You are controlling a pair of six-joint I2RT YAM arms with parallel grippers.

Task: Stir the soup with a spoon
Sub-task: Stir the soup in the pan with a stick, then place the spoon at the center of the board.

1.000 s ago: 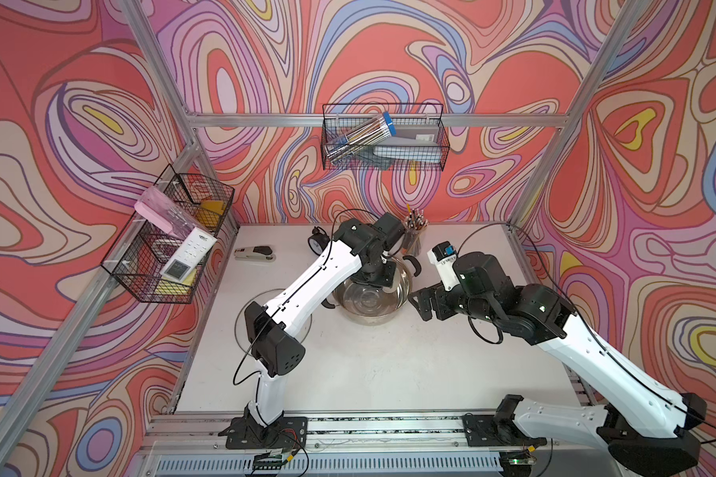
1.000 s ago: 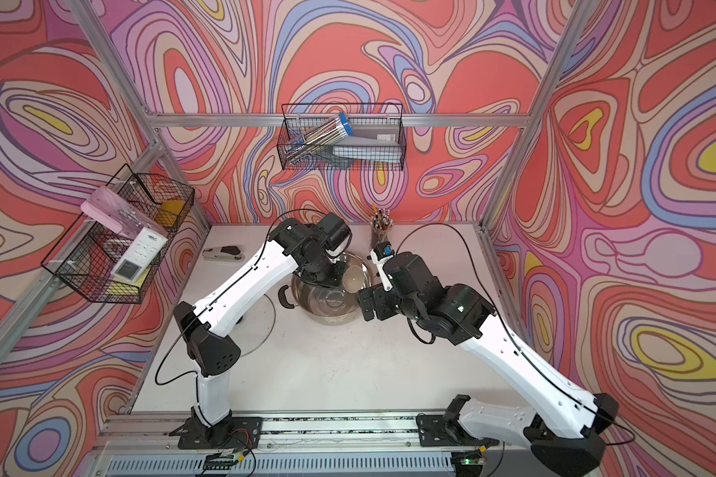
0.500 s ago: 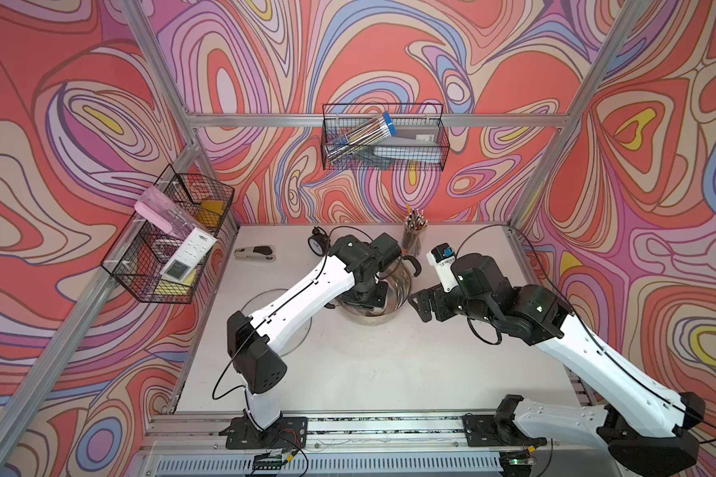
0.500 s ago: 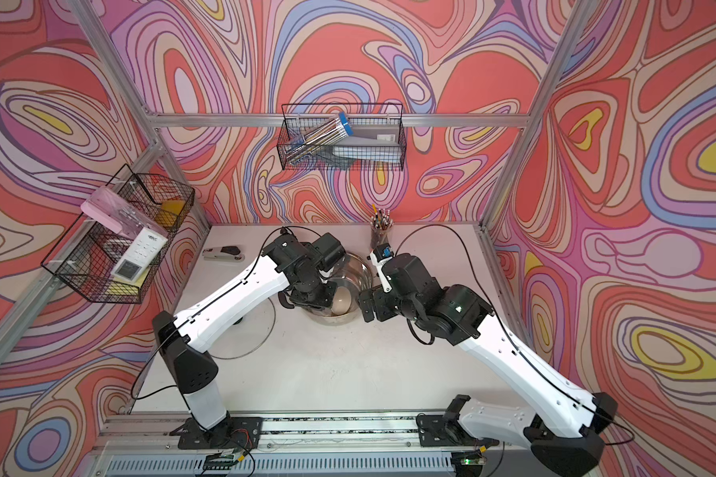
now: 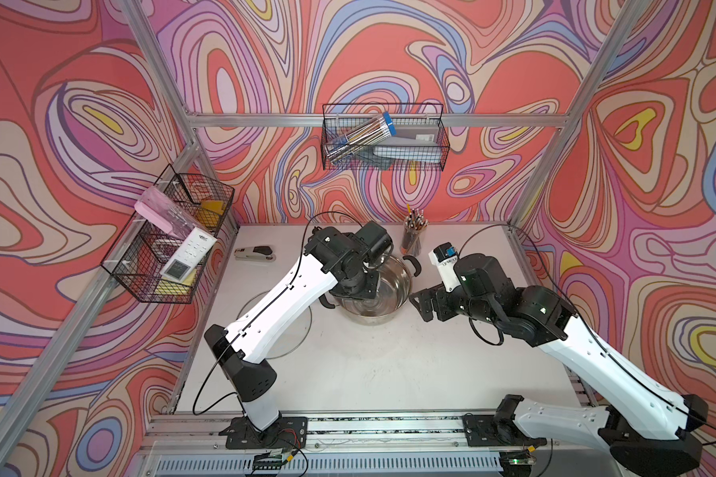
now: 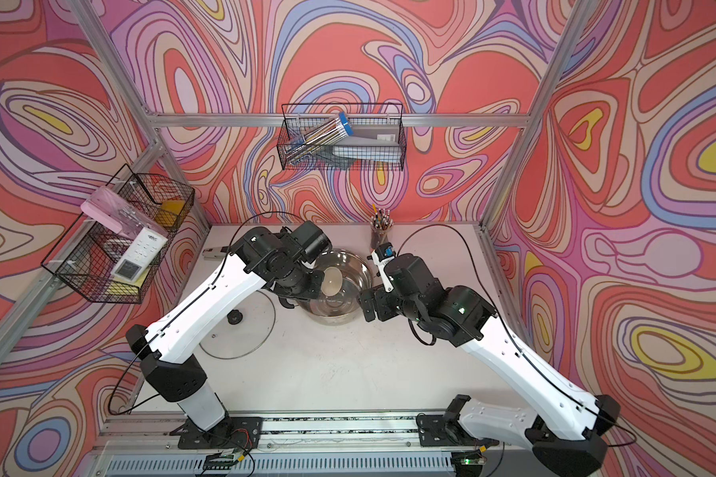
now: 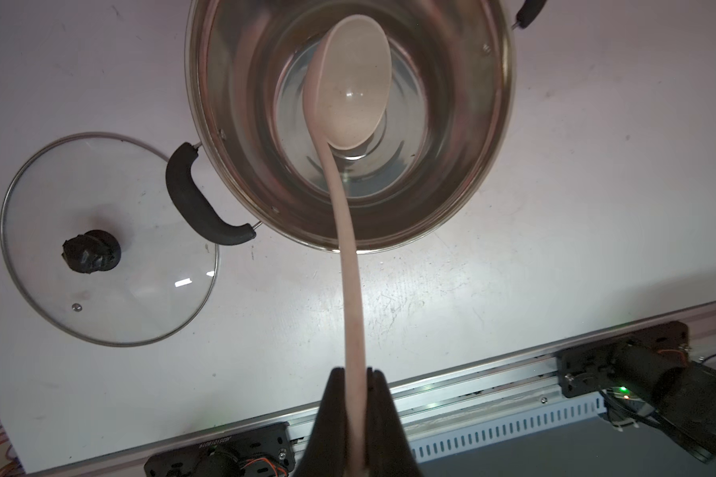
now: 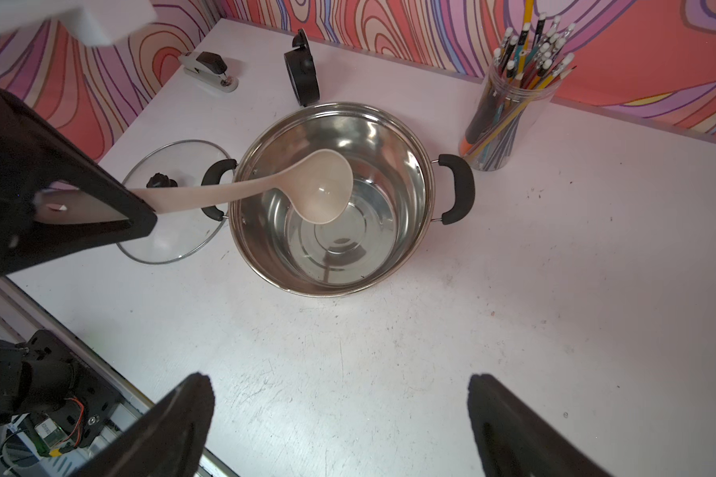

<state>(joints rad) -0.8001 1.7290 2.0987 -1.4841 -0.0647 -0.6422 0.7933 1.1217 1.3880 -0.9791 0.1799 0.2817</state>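
1. The left fingers (image 7: 327,425) are pressed shut on the far end of the spoon's slim handle. Gripping at the end leaves the whole length free to reach into the pot.
2. The spoon (image 7: 349,256) runs from that grip out over the pot's rim, beside one black pot handle. Its round bowl faces up and hangs within the pot's mouth, apparently clear of the floor.
3. The pot (image 7: 472,144) stands upright and uncovered on the bench (image 8: 430,351). Its floor shines as if under shallow clear liquid, though I cannot be sure. The spoon looks to be lifting out: its bowl has been rising with the hand.
4. The glass lid (image 7: 141,256) lies flat, knob up, just beside the pot, set aside so the mouth stays open.
5. The right fingers (image 8: 182,421) are spread wide and hold nothing. They hover above bare bench near the pot's other side, probably ready to steady it.
6. A pencil cup (image 8: 505,111) stands close to that side's pot handle, so a wide sweep could knock it. The stapler (image 8: 209,68) sits well apart at the back.
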